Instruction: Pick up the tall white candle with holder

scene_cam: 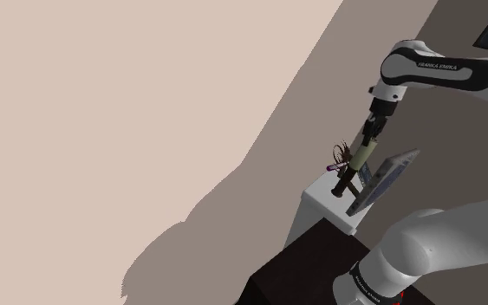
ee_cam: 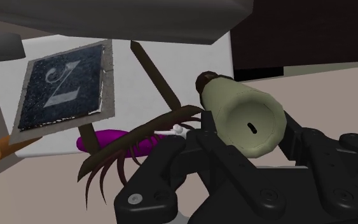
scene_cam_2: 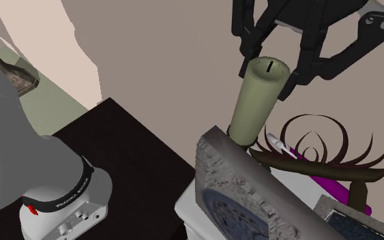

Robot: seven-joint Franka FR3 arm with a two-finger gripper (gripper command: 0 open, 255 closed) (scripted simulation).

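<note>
The black gripper (scene_cam_2: 271, 69) has its fingers (scene_cam_2: 305, 58) clamped on the very top of the pale greenish-cream cylinder candle (scene_cam_2: 255, 109). That high hold is what worries me. The sides look smooth, so the candle could slide out or swing like a pendulum once its weight comes onto the fingers.

Down at its foot sits the small dark brown holder (ee_cam: 204, 81), on or just over the white counter (scene_cam: 318, 206); I can't tell which from here. If the candle only rests in that holder, a lift may pull it free and leave the holder behind.

Just beside the foot sprawls a dark brown ornament of curling wires (scene_cam_2: 313, 169), with a glossy purple oblong thing (ee_cam: 110, 137) under it. A wire could snag the holder and drag both along.

Past that leans a grey stone-framed dark plaque (ee_cam: 60, 83), near enough that a swinging candle might knock it over. The counter is small and crowded, so anything nudged could go off the edge.
</note>
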